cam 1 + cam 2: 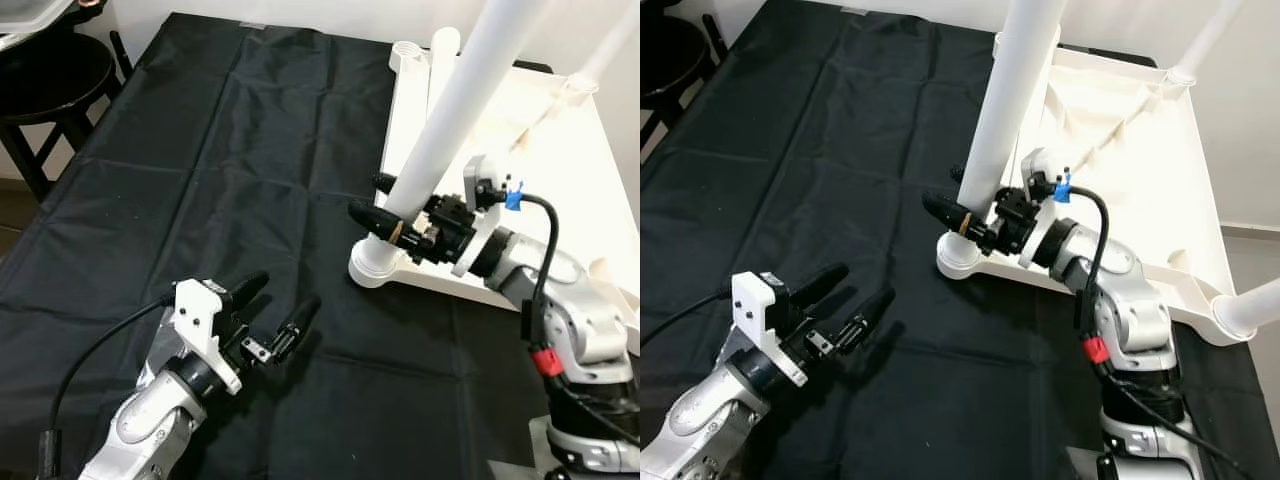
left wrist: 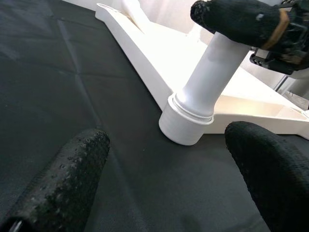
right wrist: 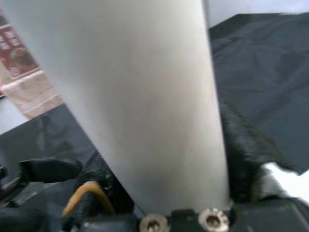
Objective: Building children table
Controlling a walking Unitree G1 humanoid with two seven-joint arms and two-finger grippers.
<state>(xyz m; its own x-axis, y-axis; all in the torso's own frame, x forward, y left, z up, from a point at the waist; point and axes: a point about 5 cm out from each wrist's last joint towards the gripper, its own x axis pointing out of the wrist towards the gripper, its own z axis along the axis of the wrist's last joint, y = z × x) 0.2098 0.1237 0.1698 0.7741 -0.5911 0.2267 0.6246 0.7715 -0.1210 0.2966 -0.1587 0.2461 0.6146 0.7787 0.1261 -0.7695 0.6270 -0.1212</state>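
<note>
The white tabletop [image 1: 1130, 150] lies upside down on a black cloth [image 1: 200, 150] that covers the work surface, its underside facing up. At the near corner a white leg [image 1: 450, 110] stands in its round socket [image 1: 372, 265], rising at a slight lean toward the camera. The right gripper [image 1: 385, 210] is clamped around this leg just above the socket, one black finger on each side of the tube; the right wrist view confirms the tube pressed between the fingers. The left gripper [image 1: 275, 315] hovers over the bare cloth, near the socket but apart from it, with its fingers [image 2: 63, 179] spread wide and holding nothing. Further legs appear fitted at other corners: one at the far right corner [image 1: 1200, 50] and one at the near right corner [image 1: 1255, 310]; a white tube [image 1: 440, 50] lies loose beside the empty socket at the far left corner in the left eye view. Judged from this, assembly is well advanced: three legs seem to be in place, and the gripped leg is likely being seated or tightened. Remaining work appears to be finishing this joint, fitting the loose leg at the far left corner and turning the table upright. Whether the leg is fully home in the socket cannot be determined.
</note>
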